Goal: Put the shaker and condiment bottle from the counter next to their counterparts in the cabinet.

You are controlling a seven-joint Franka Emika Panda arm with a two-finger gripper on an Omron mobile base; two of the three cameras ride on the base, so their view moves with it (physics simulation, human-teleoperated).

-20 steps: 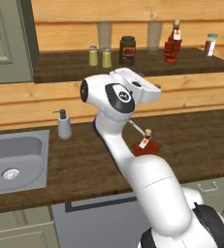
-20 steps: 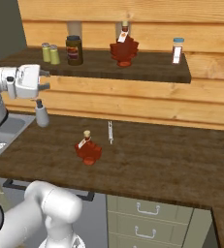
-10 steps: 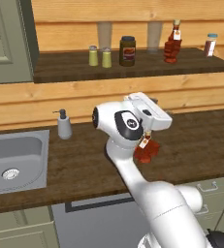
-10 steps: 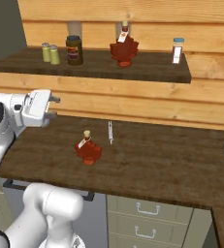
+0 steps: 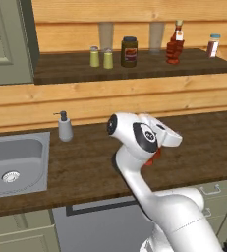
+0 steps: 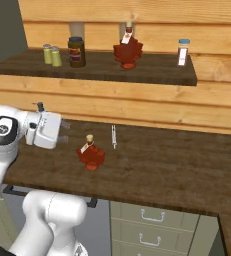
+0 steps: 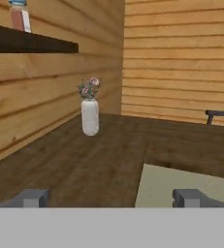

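- Left base view: the cabinet (image 5: pixel 134 74) floor carries two yellow-green shakers (image 5: pixel 94 57) side by side, then a dark brown jar (image 5: pixel 129 51), a red ridged bottle (image 5: pixel 174 47) and a reddish-brown shaker (image 5: pixel 213 46) at the far right. On the counter (image 5: pixel 85 162) a grey soap pump (image 5: pixel 65 128) stands just beside the steel sink (image 5: pixel 14 165). The arm's white head blocks most of the condiment bottle (image 5: pixel 155 156); only a red sliver shows at its edge.
- Right base view: the condiment bottle (image 6: pixel 91 154) stands upright on the counter, apart from the gripper (image 6: pixel 65 133), which hangs just to its left and points sideways. Its fingers are spread with nothing between them. A thin pale utensil (image 6: pixel 114 136) lies behind the bottle, near the wall. The twin bottle sits on the cabinet floor above.
- Hand view: both finger tips (image 7: pixel 32 197) sit wide apart over bare counter. Ahead stand a white vase of flowers (image 7: pixel 89 114) against the plank wall and the reddish-brown shaker on the shelf edge at upper left.
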